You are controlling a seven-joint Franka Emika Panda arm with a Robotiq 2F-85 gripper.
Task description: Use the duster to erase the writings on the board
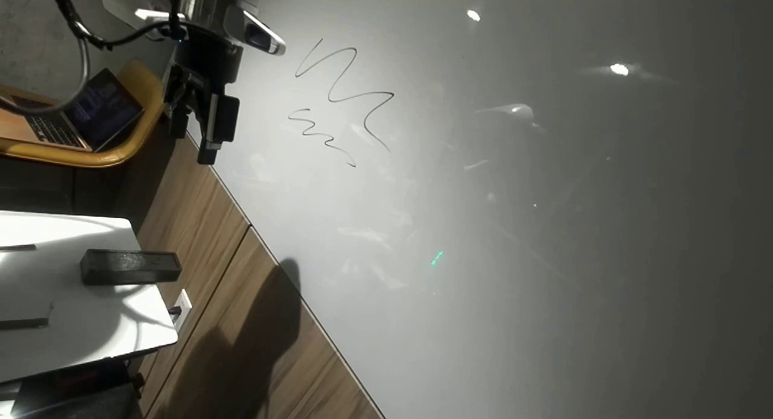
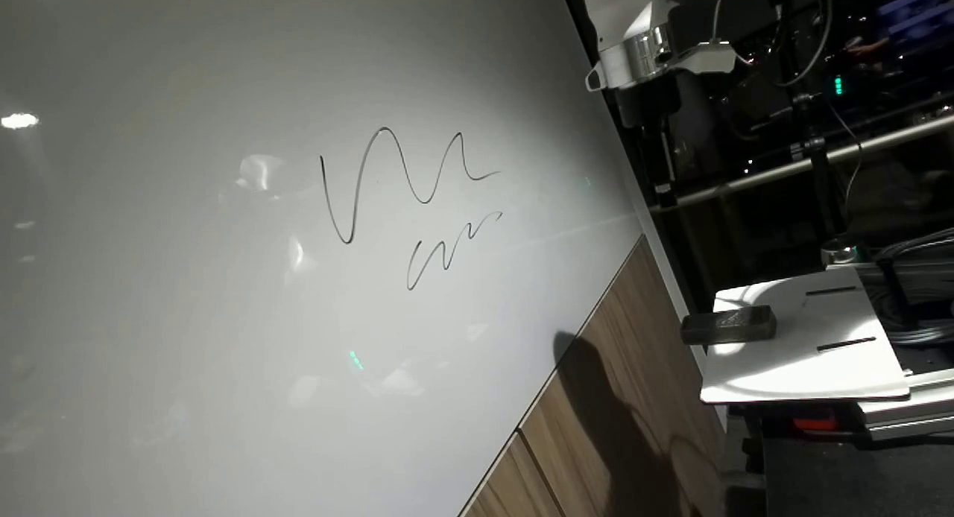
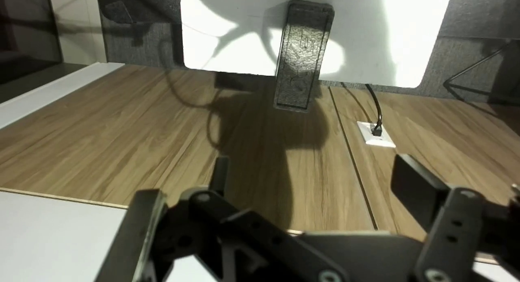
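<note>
The duster point(image 1: 130, 267) is a dark grey-black block lying flat on the small white table top point(image 1: 54, 301). One end sticks out past the table's edge. It also shows in an exterior view point(image 2: 730, 325) and in the wrist view point(image 3: 304, 54). The writings point(image 1: 362, 95) are a large zigzag and a smaller squiggle on the pale glossy board point(image 1: 543, 226); they also show in an exterior view point(image 2: 407, 167). My gripper point(image 1: 193, 144) is open and empty, above and apart from the duster, near the board's edge. In the wrist view its fingers point(image 3: 315, 184) stand wide apart.
Wood panelling point(image 3: 162, 123) lies between the board and the table. A wall outlet point(image 3: 378, 135) with a plugged black cable is near the table edge. An open laptop point(image 1: 102, 114) sits on a yellow chair point(image 1: 102, 159). A metal rail point(image 2: 745, 183) runs behind the arm.
</note>
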